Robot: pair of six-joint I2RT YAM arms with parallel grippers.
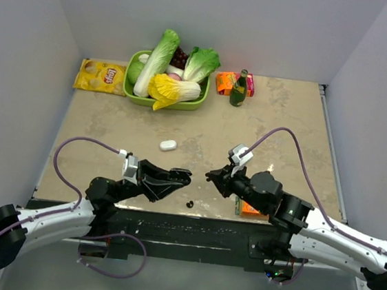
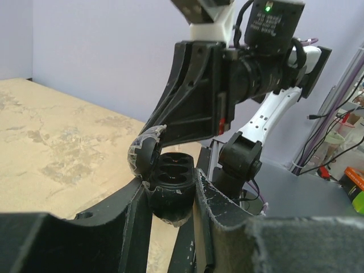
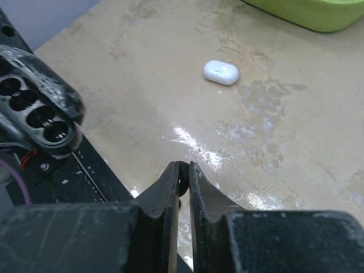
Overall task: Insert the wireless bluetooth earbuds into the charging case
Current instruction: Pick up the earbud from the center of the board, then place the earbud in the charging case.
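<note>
Closed narrow on a black charging case: the left gripper, one finger pressed to each side. Case held off the table, lid swung open to the left in the wrist view. Two dark wells facing up, both empty as far as can be seen.

Facing it tip to tip and just apart: the right gripper, fingers all but together. Pinched in the slit between the fingertips, a small dark piece, seemingly a pinched black earbud, though too small to tell for sure.

Flat and shut near the middle of the table: a white charging case. Both grippers nearer the arm bases than the white charging case, the left one close in front of it, the right one in front and to the right.

Nearer still than the white charging case, by the table's front edge and below the gap between the two grippers: a loose black earbud, lying alone and touched by nothing.

Beyond the white charging case, at the back: a green basket heaped with leafy vegetables. Beyond and to the left, a yellow Lay's chip bag. Beyond and to the right, a dark green bottle, upright, with an orange-and-pink packet just beside it. In front and to the right, half hidden under the right arm, an orange box.
</note>
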